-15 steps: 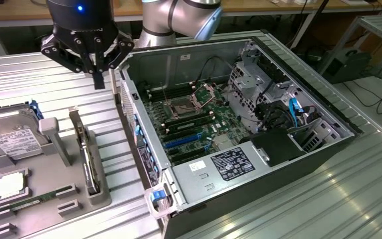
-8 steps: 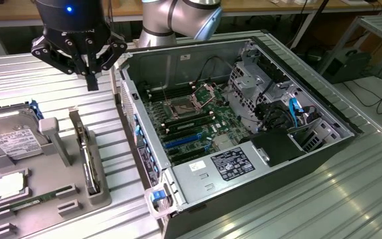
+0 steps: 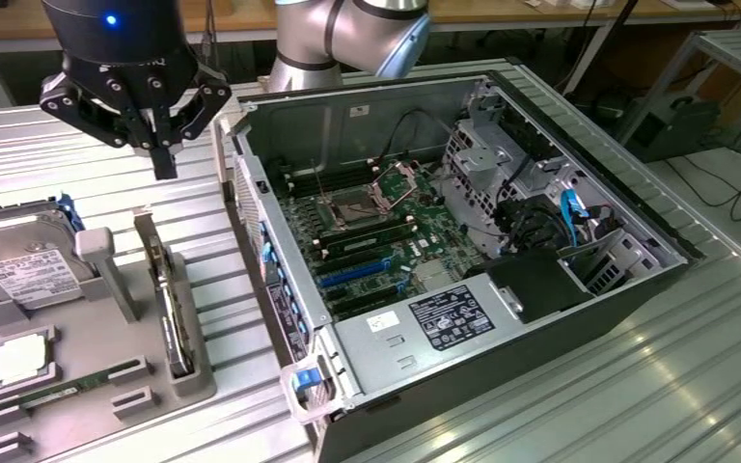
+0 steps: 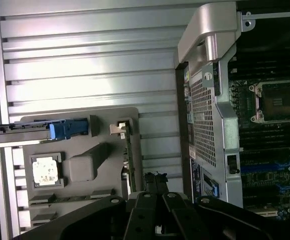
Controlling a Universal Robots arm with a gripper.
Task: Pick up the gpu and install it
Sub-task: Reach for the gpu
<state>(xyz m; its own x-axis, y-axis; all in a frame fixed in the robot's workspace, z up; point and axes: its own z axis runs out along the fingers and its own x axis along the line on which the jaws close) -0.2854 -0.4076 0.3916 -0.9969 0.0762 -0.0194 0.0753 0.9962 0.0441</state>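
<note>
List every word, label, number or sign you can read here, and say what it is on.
None can be read.
Silver hard drive, white label: print too blurred.
Grey metal power supply box, black label: print too small.
Same box, white sticker: blurred.

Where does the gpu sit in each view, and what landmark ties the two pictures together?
Exterior view: gpu stands on edge in the grey holder, on its side facing the computer case.
Wrist view: gpu on edge along the holder's same side.
Shared landmark: processor chip in the holder.
</note>
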